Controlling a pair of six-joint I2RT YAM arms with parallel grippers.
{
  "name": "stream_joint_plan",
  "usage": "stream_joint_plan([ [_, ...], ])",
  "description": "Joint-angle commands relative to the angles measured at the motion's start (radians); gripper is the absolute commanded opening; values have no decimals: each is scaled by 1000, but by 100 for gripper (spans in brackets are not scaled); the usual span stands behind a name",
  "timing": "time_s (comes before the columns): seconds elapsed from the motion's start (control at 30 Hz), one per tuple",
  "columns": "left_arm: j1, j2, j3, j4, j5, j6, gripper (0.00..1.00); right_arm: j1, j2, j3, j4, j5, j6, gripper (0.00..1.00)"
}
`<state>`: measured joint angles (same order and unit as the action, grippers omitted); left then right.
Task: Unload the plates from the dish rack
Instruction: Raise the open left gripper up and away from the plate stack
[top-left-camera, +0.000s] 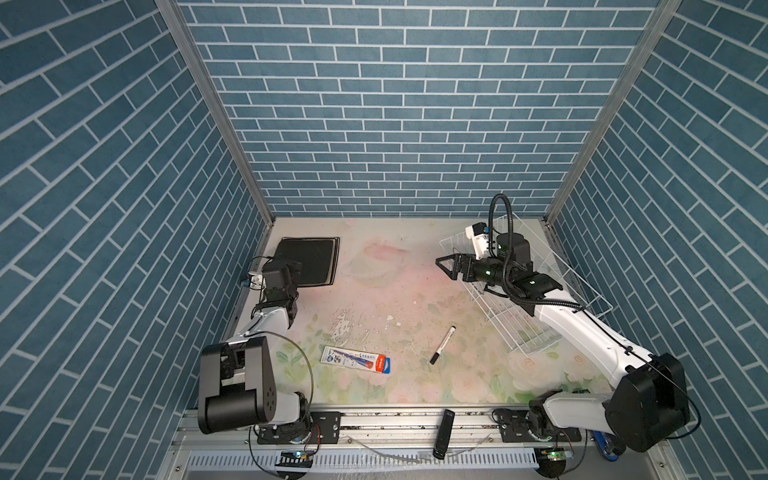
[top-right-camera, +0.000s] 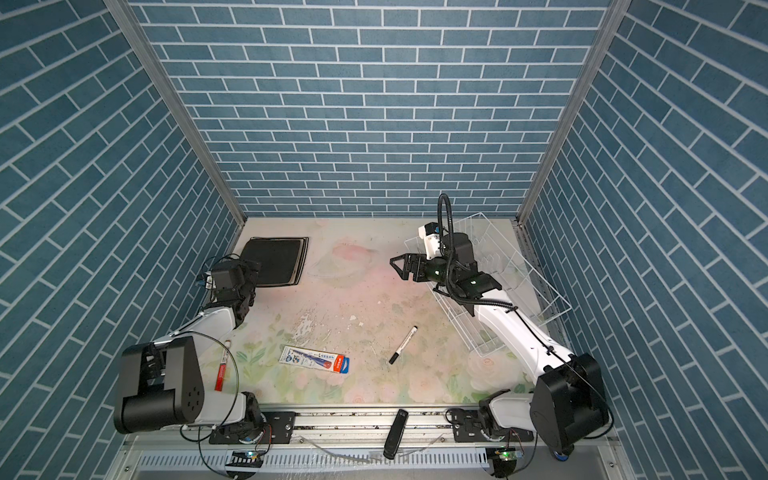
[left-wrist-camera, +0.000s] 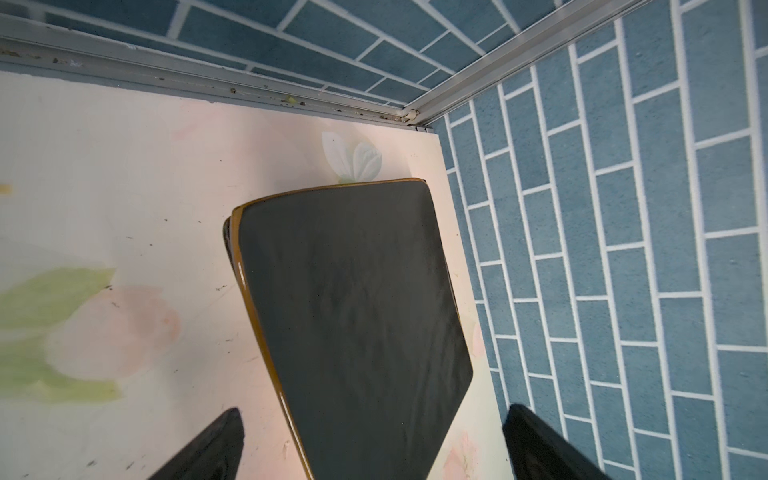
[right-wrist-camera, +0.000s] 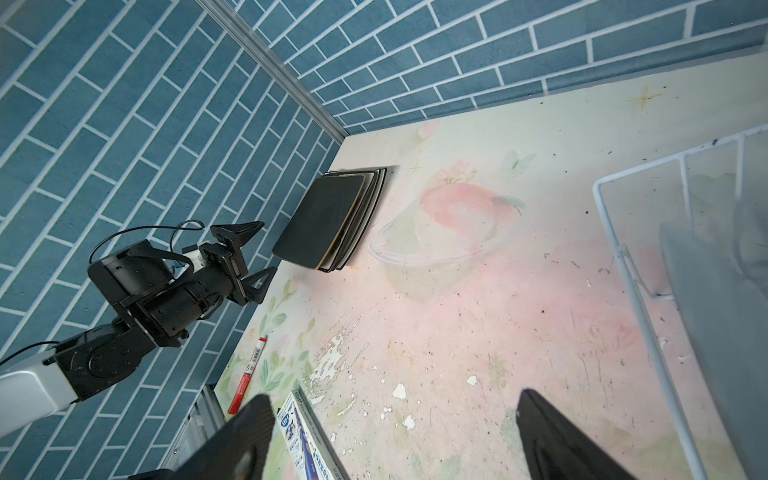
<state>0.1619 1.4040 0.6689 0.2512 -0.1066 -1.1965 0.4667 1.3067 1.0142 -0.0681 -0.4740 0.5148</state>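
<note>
Dish rack (top-left-camera: 534, 340) sits far right; I see no plates in it. The plates (top-left-camera: 316, 259) lie stacked in the far-left corner, black on top, out of the way, I judge. Left gripper (right-wrist-camera: 262, 248) is spread beside the stack, empty. Right gripper (top-left-camera: 445, 269) is spread by the rack, empty.

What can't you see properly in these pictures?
- Lower plates: they sit under the top black plate. Only their edges show in the right wrist view, so their number and patterns are unclear.
- Dish rack: the right arm covers its middle in both top views. The right wrist view crops and blurs it.
- Pen packet: the print is too small to read.
</note>
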Motion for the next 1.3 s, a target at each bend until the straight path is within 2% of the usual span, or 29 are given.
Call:
stream_joint_plan([
  [0.0, 7, 6, 70, -140, -52, 11, 100, 4, 2, -13, -2, 12, -42, 93],
  [0.6, 7, 145, 232, -259, 24, 14, 99, 4, 32, 15, -9, 12, -49, 93],
  [0.87, 8, 199, 273, -253, 80, 7, 100, 5, 34, 21, -14, 12, -52, 93],
  [1.27, 7, 124, 253, -318, 21, 11, 100, 6, 39, 24, -13, 11, -55, 93],
])
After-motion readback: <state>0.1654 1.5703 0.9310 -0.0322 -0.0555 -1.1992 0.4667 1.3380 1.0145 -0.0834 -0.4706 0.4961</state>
